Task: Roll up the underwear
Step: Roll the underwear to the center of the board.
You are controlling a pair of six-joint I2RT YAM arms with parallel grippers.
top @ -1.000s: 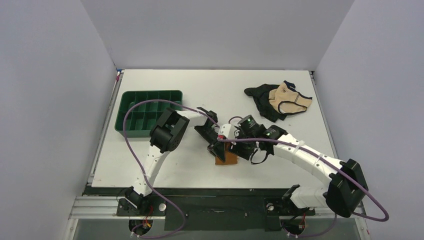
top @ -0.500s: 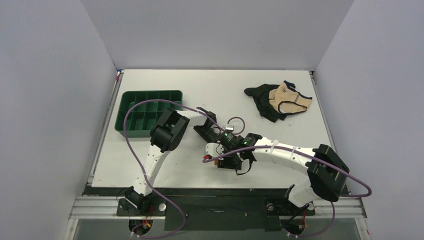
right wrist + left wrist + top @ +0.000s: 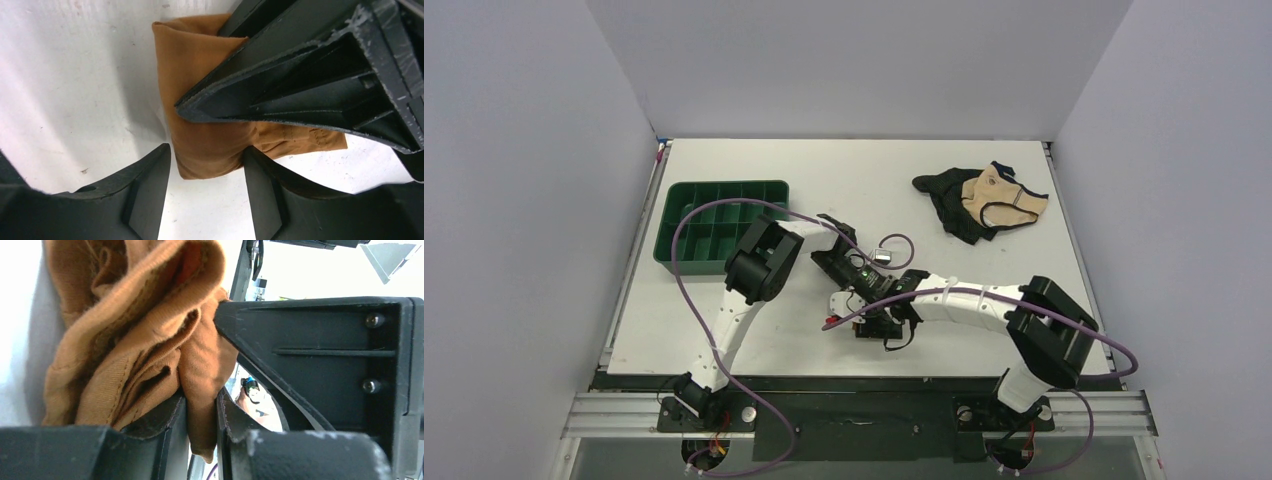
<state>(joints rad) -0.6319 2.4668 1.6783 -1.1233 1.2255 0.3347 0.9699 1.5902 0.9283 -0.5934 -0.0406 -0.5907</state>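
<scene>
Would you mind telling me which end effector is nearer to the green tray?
Left. The left end effector, shut on the underwear, is to the right of the green tray; the right end effector, open astride the underwear, is beside it, slightly farther right.

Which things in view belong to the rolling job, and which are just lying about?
Job:
- underwear
- left hand, pinching the underwear
- right hand, open, straddling its end

Lying about:
- green tray
- black garment
- beige garment
</scene>
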